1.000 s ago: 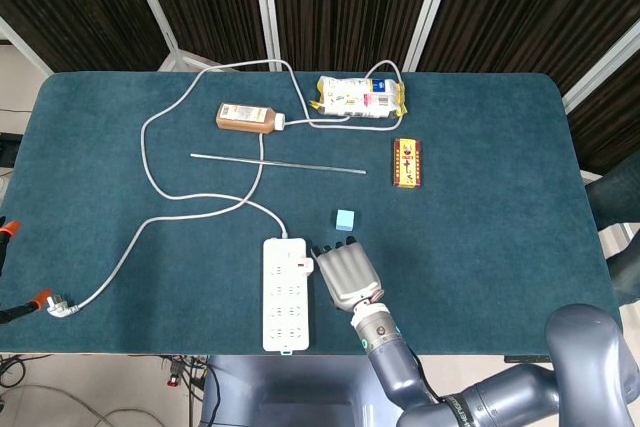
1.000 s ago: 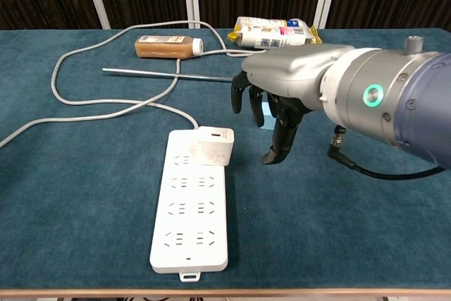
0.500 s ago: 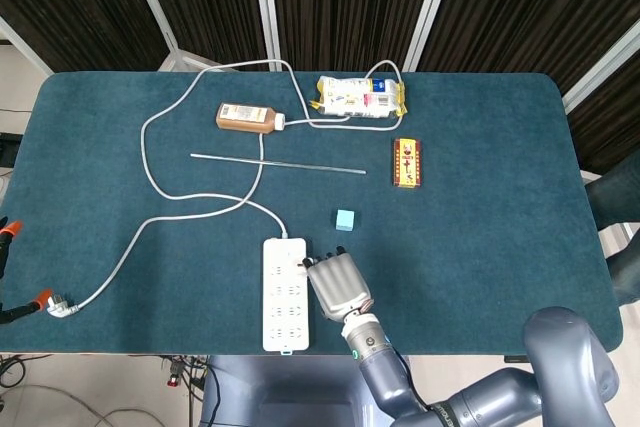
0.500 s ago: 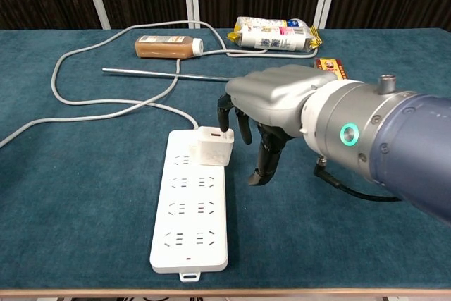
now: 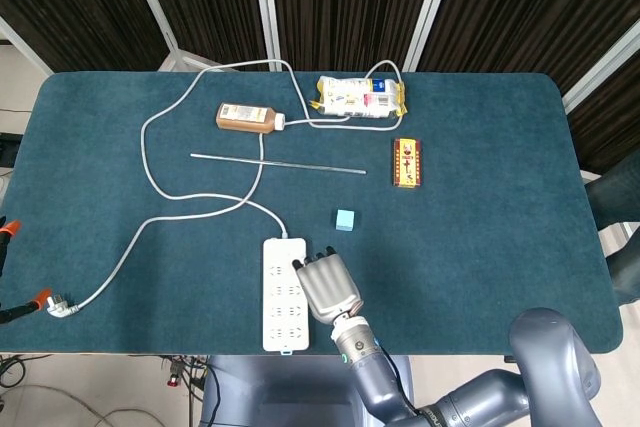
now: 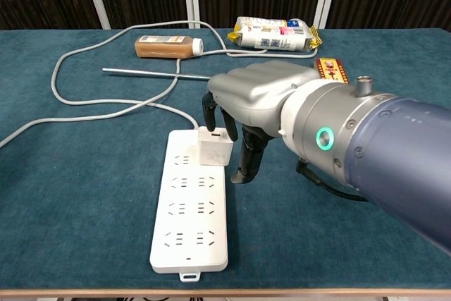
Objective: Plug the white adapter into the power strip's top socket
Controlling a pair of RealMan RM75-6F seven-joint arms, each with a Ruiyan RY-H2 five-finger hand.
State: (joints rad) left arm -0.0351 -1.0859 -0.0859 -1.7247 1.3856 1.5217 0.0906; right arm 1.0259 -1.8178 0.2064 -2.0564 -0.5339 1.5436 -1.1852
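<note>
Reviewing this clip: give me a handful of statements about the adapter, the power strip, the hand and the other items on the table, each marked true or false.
1. The white adapter sits on the power strip at its top socket, the end where the cable enters. True.
2. The right hand is far from the adapter, over the table's right edge. False: its fingers are right at the adapter's top.
3. The brown bottle stands upright. False: it lies on its side.
4. A thin metal rod lies between the bottle and the power strip. True.
5. The small blue cube rests on the power strip. False: it sits on the table, to the strip's right.
</note>
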